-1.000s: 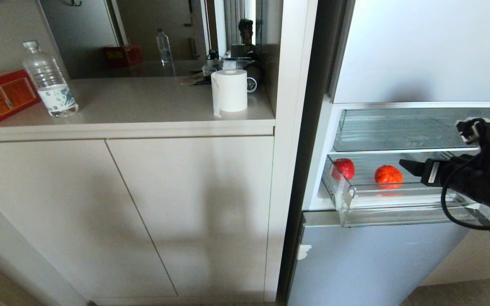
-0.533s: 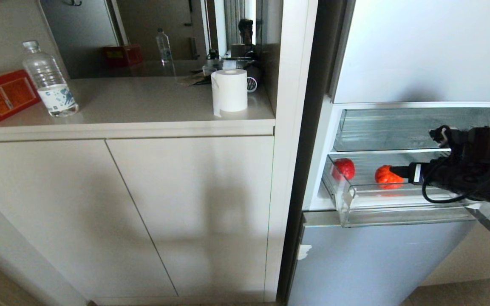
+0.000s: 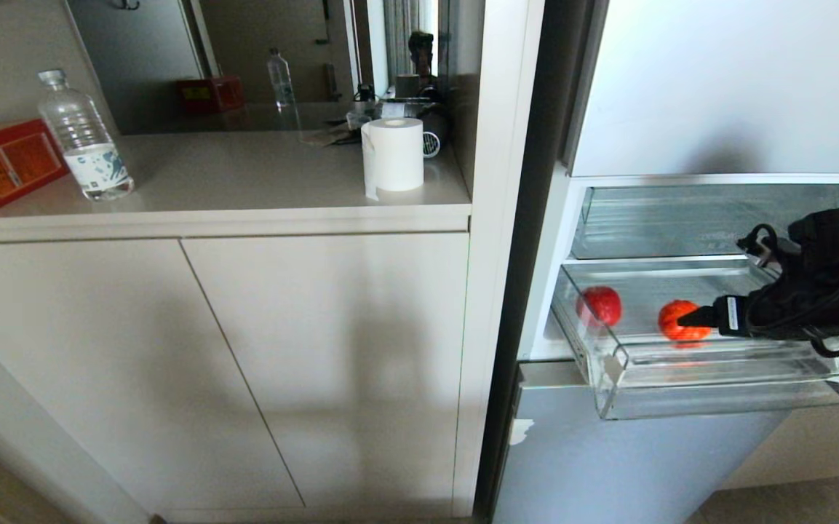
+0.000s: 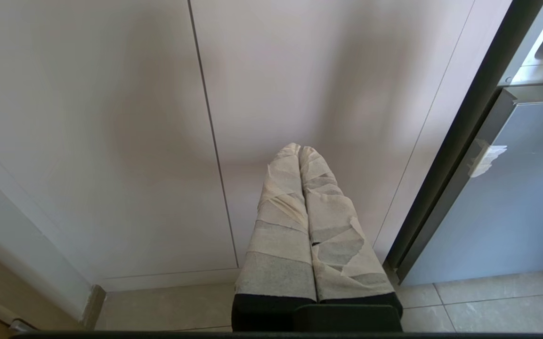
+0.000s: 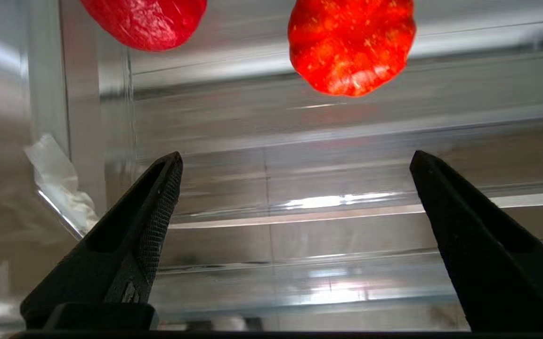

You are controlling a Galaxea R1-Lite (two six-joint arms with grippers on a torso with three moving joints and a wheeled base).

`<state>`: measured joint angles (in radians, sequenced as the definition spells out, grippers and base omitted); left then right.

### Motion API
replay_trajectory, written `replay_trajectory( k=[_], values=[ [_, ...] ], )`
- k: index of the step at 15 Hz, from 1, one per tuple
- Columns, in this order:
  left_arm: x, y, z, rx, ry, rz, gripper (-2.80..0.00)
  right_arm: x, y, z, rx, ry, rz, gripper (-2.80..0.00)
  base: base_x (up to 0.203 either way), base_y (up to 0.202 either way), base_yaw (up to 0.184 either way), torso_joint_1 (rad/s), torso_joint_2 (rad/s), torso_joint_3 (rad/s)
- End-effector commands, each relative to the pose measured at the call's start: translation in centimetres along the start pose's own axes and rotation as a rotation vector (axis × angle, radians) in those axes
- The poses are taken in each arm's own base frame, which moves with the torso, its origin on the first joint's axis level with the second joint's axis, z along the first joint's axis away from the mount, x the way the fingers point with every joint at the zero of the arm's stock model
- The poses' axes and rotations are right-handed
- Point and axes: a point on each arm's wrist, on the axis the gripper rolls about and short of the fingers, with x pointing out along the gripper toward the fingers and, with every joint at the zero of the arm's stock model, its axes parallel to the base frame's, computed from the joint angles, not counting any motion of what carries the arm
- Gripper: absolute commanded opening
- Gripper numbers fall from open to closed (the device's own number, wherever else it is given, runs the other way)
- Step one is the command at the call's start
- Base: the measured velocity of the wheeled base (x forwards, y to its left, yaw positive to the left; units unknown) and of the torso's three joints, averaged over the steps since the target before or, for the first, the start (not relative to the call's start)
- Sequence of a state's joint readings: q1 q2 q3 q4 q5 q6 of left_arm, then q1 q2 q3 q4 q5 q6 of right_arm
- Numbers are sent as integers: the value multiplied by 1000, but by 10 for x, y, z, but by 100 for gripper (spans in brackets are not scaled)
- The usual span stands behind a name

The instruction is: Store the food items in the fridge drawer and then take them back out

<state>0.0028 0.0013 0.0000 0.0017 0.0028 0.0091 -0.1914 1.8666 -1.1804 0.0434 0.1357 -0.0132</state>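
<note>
Two red fruits (image 3: 599, 305) sitting in fridge drawer (image 3: 681, 378); right gripper (image 5: 295, 165) spread wide before ribbed one (image 5: 351, 44), clear lip between; left gripper (image 4: 302, 153) pressed together by cabinet doors (image 4: 111, 117)

Black right tool (image 5: 295, 197), tape-wrapped left tool (image 4: 302, 153)

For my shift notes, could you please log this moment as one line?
right gripper: open, empty, over fridge drawer | in drawer: ribbed orange-red fruit, smooth red fruit | left gripper: shut, parked by cabinet doors

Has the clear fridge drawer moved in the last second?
Yes. The drawer has slid outward; its front lip now overhangs the closed blue front below it.
</note>
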Motion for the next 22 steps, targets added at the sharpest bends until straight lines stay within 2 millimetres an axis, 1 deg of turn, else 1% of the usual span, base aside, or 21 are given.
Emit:
replay_trajectory(
  k=[1, 4, 6, 8, 11, 13, 15, 18, 20, 22],
  values=[
    [0, 0, 0, 0, 0, 1, -280, -21, -1, 0, 9, 50, -7, 0, 0, 0, 0, 0, 0, 0],
    [0, 0, 0, 0, 0, 1, -280, -36, -5, -5, 20, 130, -17, 0, 0, 0, 0, 0, 0, 0],
    [0, 0, 0, 0, 0, 1, -280, -33, -5, -6, 18, 147, -17, 0, 0, 0, 0, 0, 0, 0],
    [0, 0, 0, 0, 0, 1, -280, -30, -6, -12, 13, 175, -16, 0, 0, 0, 0, 0, 0, 0],
    [0, 0, 0, 0, 0, 1, -280, -31, -9, -23, 16, 211, -20, 0, 0, 0, 0, 0, 0, 0],
    [0, 0, 0, 0, 0, 1, -280, -30, -9, -21, 24, 197, -12, 0, 0, 0, 0, 0, 0, 0],
    [0, 0, 0, 0, 0, 1, -280, -22, -10, -11, 25, 164, -9, 0, 0, 0, 0, 0, 0, 0],
    [0, 0, 0, 0, 2, 1, -280, -1, -14, 4, 26, 138, -17, 0, 0, 0, 0, 0, 0, 0],
    [0, 0, 0, 0, 0, 1, -280, 14, -17, 10, 27, 139, -38, 0, 0, 0, 0, 0, 0, 0],
    [0, 0, 0, 0, 0, 1, -280, 24, -19, 17, 38, 128, -45, 0, 0, 0, 0, 0, 0, 0]
  ],
)
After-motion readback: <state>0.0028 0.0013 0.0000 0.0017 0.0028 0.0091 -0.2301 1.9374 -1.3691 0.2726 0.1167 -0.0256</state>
